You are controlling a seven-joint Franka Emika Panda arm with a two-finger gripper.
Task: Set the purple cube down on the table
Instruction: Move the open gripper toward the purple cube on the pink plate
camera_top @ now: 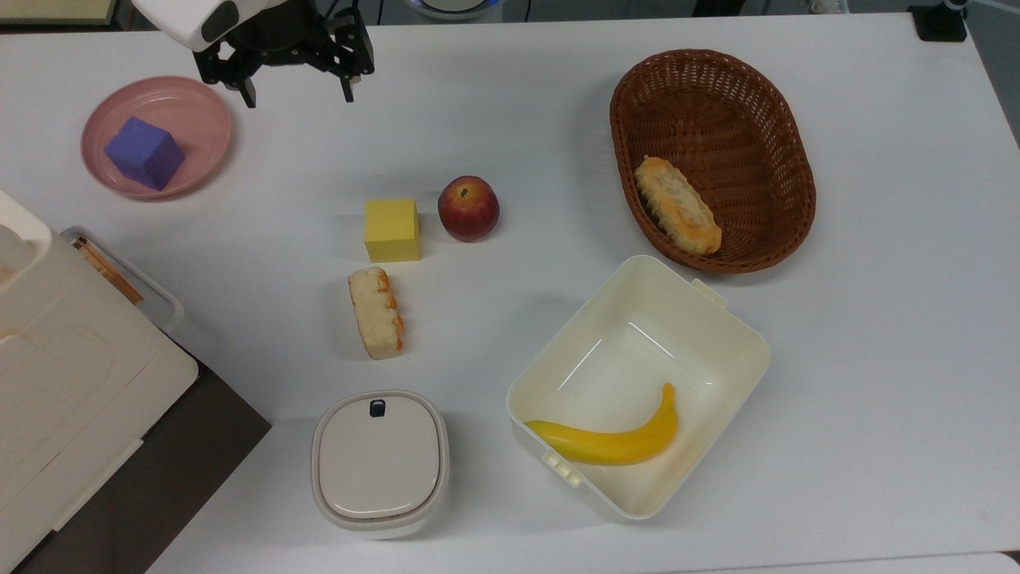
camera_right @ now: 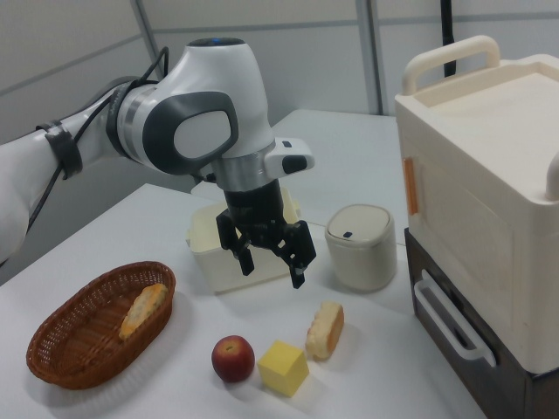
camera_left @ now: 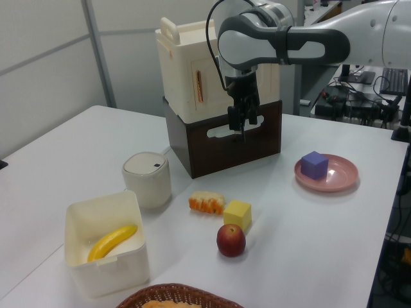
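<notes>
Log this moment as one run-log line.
gripper: open, empty, above table | purple cube: in pink dish, untouched | phase: pre-grasp | task: not done

no readable text, labels, brands, numbers or signs on anything

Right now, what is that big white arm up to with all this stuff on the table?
The arm is holding nothing at the moment. Its gripper hangs open above the table, just beside the pink dish on the top view's left. The purple cube sits in that dish, untouched. The yellow cube, apple and bread lie on the table near its middle.
</notes>
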